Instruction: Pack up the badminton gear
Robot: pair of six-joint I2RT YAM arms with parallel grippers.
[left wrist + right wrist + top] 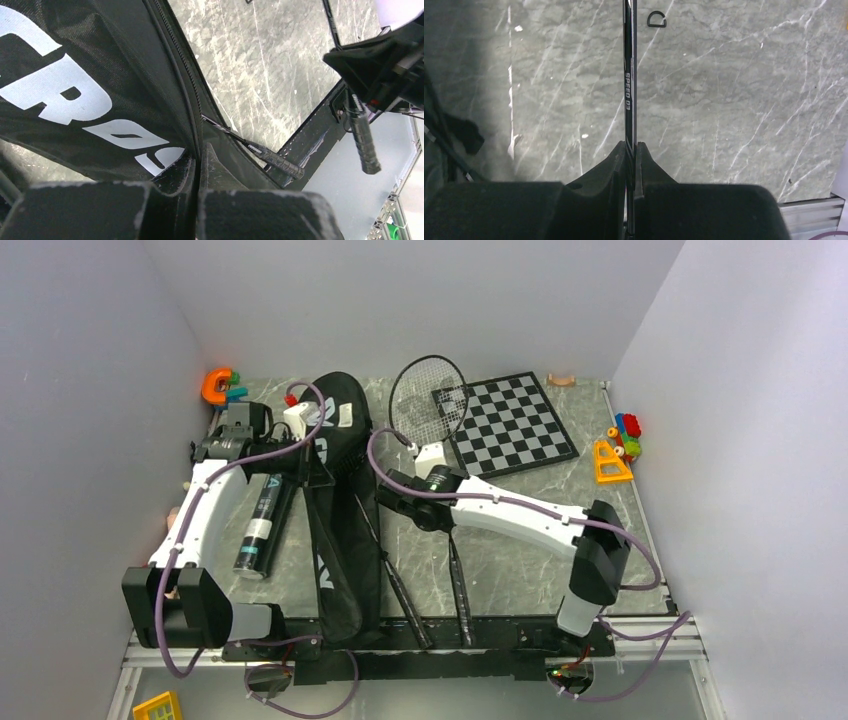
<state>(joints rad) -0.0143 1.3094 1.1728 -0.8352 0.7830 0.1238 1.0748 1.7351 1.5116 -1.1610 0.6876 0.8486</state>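
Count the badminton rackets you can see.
2. The first racket: shaft in the right fingers, head by the chessboard. The second racket: head hidden in the black bag, handle sticking out. Others may be inside.

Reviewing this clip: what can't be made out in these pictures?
Top view: head of the second racket, hidden by the racket bag.
Top view: far end of the tube, under the left arm; contents unseen.
Right wrist view: shaft in the right hand, cut off by the top edge.
Shuttlecocks: none discernible in any view.
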